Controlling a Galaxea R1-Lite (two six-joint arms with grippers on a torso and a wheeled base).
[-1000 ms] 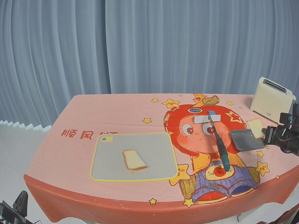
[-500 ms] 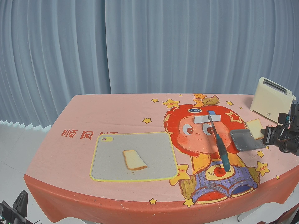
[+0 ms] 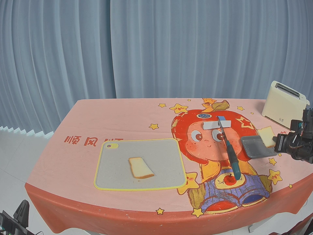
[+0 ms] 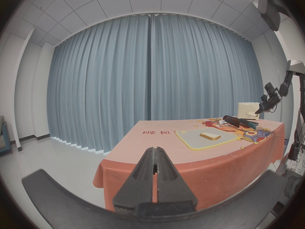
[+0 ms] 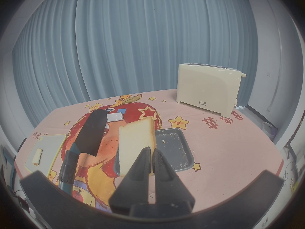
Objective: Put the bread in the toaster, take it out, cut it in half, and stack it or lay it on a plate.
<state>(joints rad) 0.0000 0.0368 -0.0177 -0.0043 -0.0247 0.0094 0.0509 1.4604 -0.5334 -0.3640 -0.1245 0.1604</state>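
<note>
My right gripper [image 5: 150, 152] is shut on a half slice of bread [image 5: 136, 143], held upright above the dark grey plate [image 5: 178, 150]. From the head camera that bread [image 3: 267, 136] hangs over the plate's [image 3: 256, 148] right edge, at the tip of the right gripper [image 3: 276, 141]. The cream toaster [image 3: 284, 104] stands at the table's far right corner. Another half slice [image 3: 140, 167] lies on the grey cutting board [image 3: 140, 164]. A knife with a teal handle [image 3: 232, 154] lies between board and plate. My left gripper [image 4: 155, 163] is shut and empty, low beside the table's left end.
A small white block [image 3: 216, 124] props the knife's blade tip on the pink printed tablecloth [image 3: 97, 121]. Blue curtains hang close behind the table. The table's back left area is bare cloth.
The right gripper has lowered the half slice very slightly and drawn it a little toward the left. Everything else has stayed still.
</note>
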